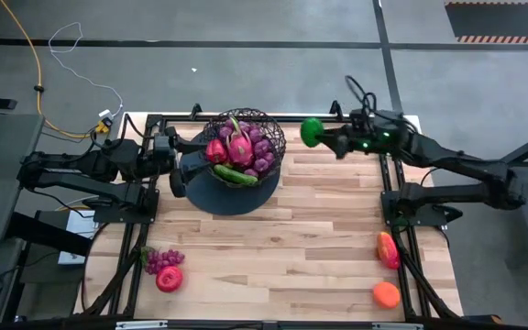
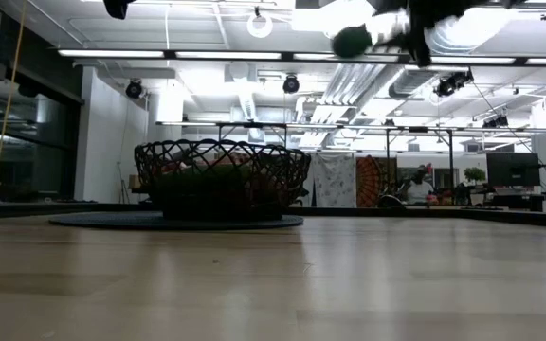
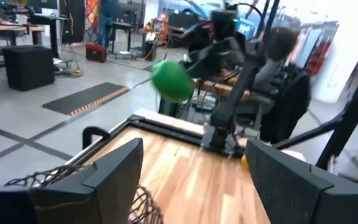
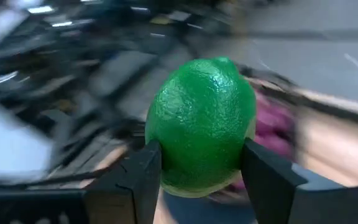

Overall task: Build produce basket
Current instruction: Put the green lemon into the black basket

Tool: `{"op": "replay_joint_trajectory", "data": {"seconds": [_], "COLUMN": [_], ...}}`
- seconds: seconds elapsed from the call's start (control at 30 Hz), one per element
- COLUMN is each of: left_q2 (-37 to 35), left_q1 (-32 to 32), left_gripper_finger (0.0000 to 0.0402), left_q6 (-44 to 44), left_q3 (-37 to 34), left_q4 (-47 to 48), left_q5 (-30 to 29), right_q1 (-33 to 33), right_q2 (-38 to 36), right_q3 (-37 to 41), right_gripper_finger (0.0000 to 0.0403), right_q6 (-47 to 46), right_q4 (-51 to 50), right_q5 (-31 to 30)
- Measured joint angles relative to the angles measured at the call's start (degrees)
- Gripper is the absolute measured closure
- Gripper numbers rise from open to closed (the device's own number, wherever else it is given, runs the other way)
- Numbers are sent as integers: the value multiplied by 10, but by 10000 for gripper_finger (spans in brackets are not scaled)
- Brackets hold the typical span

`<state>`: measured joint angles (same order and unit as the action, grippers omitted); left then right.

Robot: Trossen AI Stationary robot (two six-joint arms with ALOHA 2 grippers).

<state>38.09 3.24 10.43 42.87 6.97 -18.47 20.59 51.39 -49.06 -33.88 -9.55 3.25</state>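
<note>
Lime in the air, basket waiting!

The right gripper [image 4: 197, 180] clamps the green lime [image 4: 201, 124] across its middle, high above the table's far edge, right of the basket [image 1: 273, 128]. It looks firm, light and smooth-skinned, so that grip across the widest part seems wise. The basket holds dragon fruit [image 1: 239, 147], grapes [image 1: 262, 151] and cucumber [image 1: 235, 174]. The left gripper [image 3: 191, 171] hangs empty, fingers apart, beside the basket.
</note>
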Motion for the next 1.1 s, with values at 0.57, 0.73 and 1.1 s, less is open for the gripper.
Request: {"op": "replay_joint_trajectory", "data": {"seconds": [0.57,0.73,1.1], "left_q2": [0,12,172], "left_q1": [0,0,0], "left_gripper_finger": [128,128,128], "left_q6": [7,14,15], "left_q3": [0,0,0], "left_q4": [-56,-58,-209], "left_q5": [30,19,43], "right_q1": [-170,-170,-170], "right_q2": [-2,4,126], "right_q3": [-45,-45,-45], "right_gripper_finger": [213,212,212], "right_q6": [278,274,284], "right_q4": [20,31,166], "right_q5": [-46,-46,-40]}}
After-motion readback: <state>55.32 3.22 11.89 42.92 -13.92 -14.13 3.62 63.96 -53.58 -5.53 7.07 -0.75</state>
